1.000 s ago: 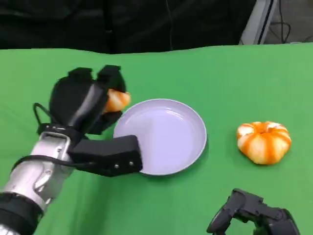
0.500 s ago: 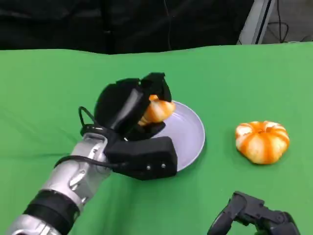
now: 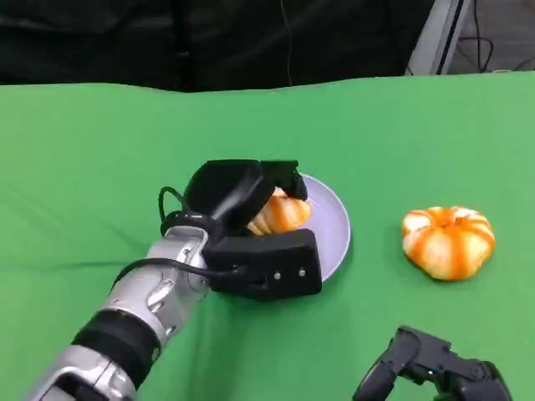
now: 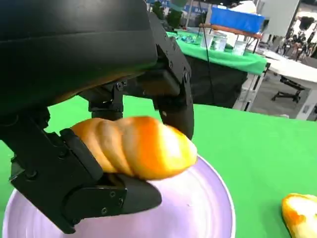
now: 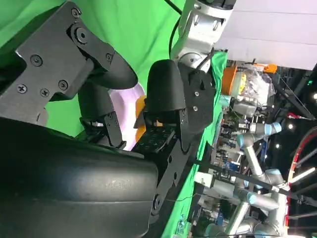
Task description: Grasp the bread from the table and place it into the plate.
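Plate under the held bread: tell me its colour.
Pale lavender. The plate shows best in the left wrist view, beneath the bread.

Two pieces of bread, one held (image 3: 282, 213) and one lying apart (image 3: 449, 241), and one plate (image 3: 332, 232).

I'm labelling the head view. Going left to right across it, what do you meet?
Left hand holding the bread → plate → pumpkin-shaped bun on the green table. The right hand sits nearest the camera, between plate and bun sideways.
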You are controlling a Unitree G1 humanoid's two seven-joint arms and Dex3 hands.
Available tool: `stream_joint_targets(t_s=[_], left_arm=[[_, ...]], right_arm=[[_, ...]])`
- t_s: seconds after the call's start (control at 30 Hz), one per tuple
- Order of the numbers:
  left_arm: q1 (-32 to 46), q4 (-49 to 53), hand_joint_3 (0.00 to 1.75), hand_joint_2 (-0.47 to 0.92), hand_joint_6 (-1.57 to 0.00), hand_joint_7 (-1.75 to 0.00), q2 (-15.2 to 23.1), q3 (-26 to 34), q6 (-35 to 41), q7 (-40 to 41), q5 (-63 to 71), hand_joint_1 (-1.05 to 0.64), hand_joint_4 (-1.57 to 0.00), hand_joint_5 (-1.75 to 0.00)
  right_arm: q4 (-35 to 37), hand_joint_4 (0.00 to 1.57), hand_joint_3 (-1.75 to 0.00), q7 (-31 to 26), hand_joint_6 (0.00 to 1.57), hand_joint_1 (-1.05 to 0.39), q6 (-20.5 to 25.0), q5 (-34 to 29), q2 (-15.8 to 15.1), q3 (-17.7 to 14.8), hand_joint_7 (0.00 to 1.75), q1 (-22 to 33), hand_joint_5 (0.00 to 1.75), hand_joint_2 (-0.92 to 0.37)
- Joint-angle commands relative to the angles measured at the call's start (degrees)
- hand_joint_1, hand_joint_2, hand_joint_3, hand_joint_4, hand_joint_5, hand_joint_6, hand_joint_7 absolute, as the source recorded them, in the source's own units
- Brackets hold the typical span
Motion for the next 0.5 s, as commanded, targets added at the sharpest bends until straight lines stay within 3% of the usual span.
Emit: stream_joint_targets(t_s=[0.03,0.23,0.5], left_arm=[[-0.55,-0.57,0.42,0.91,-0.08,-0.02,2.61,-0.73,0.06,-6.46,-0.45,-0.86,-0.02,-0.07],[0.47,-3.37,0.63,0.92,0.00,0.00,4.55,-0.03,0.61,-10.99,-1.26,-1.02,0.00,0.00],[5.73,-15.20,0.63,0.92,0.00,0.00,8.75,2.95,0.28,-16.90,-5.54,-0.99,0.00,0.00]], right_arm=[[-0.36,0.77,-1.40,-0.46,0.83,-0.04,0.45,0.04,-0.18,-0.34,1.30,0.14,1.57,-0.26],[-0.29,0.77,-1.41,-0.19,0.83,-0.03,0.79,0.57,-0.33,-0.42,1.30,-0.10,1.57,-0.27],[0.22,0.77,-1.40,0.05,0.82,-0.05,-0.04,1.25,-0.66,-0.66,1.30,-0.30,1.58,-0.27]])
